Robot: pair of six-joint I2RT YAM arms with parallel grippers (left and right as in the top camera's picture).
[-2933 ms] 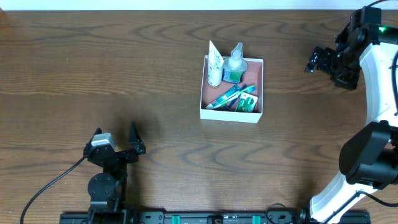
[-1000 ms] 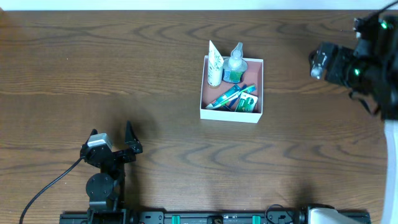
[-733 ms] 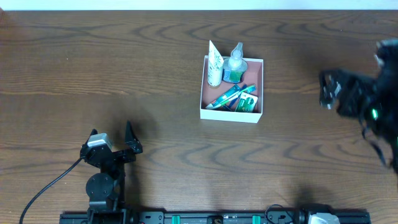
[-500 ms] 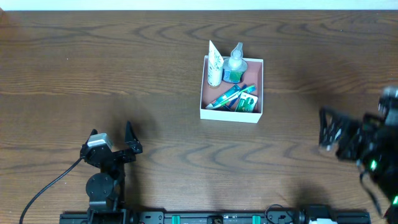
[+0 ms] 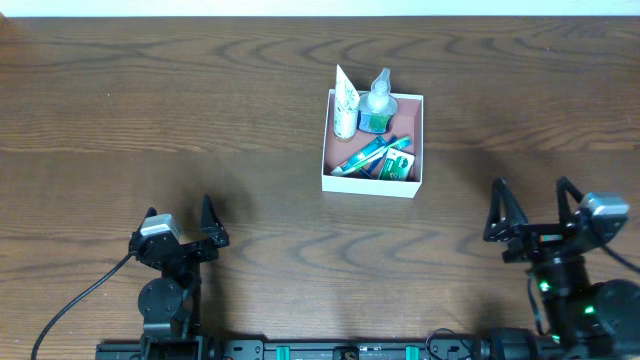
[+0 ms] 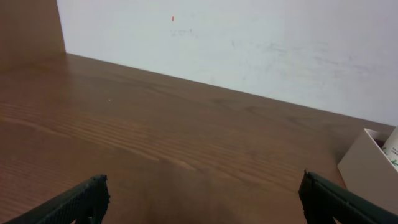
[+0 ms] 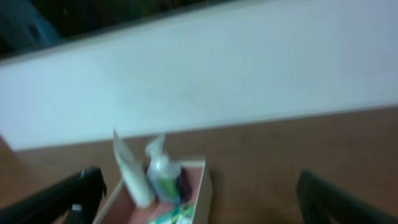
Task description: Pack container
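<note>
The container (image 5: 418, 140), a square white box with a pink inside, stands on the table at centre right. It holds a white tube (image 5: 345, 100), a clear bottle with a green label (image 5: 377, 103) and green packets (image 5: 385, 160). It also shows blurred in the right wrist view (image 7: 202, 193), and its corner shows in the left wrist view (image 6: 367, 165). My left gripper (image 5: 182, 225) is open and empty near the front left edge. My right gripper (image 5: 532, 210) is open and empty near the front right edge, well away from the container.
The brown wooden table (image 5: 200, 120) runs to a white wall (image 6: 249, 37) at the back. A black cable (image 5: 80, 295) trails from the left gripper at the front.
My right arm has swung from the far right back corner down to the front right edge. The left arm and the container have not moved.
</note>
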